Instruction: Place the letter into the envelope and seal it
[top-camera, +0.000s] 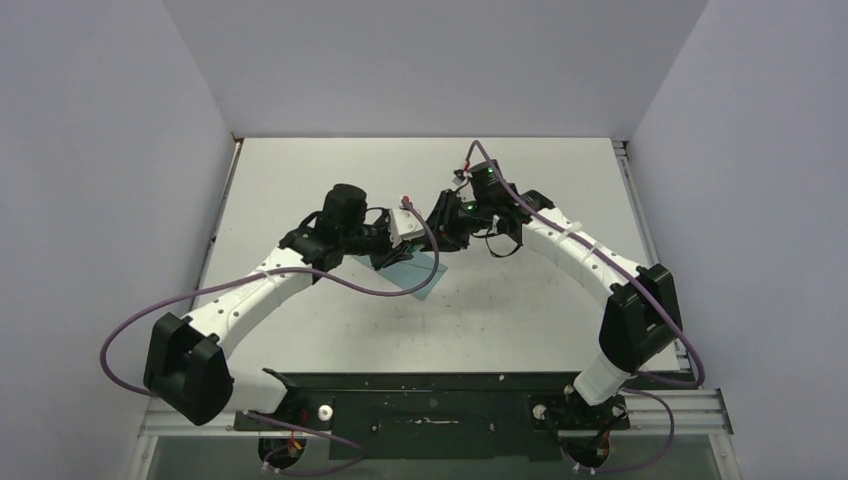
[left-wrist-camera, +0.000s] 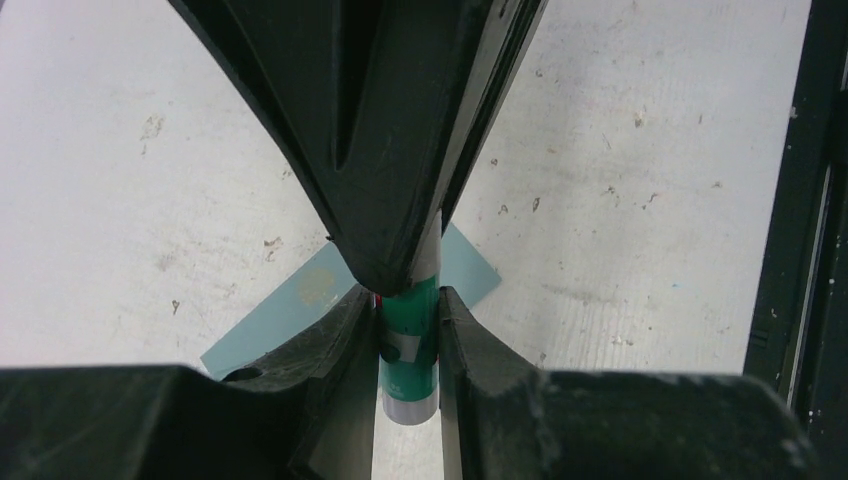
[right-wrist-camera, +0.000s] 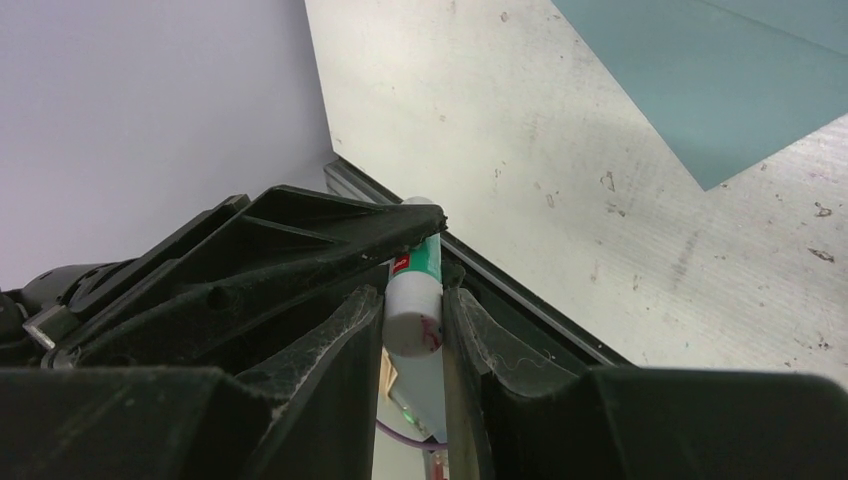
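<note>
Scuffed white table carries the envelope flat beneath both arms; the letter is not visible. Left gripper and right gripper, jaws narrow, each pinch opposite ends of 1 glue stick. Uneven pulling could drop it onto the envelope

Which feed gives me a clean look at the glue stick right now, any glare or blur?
Left wrist: glue stick sharp, table bright but not washed out. Right wrist: stick's white end crisp, envelope evenly lit. Top external: even light, no glare, stick too small to judge.
</note>
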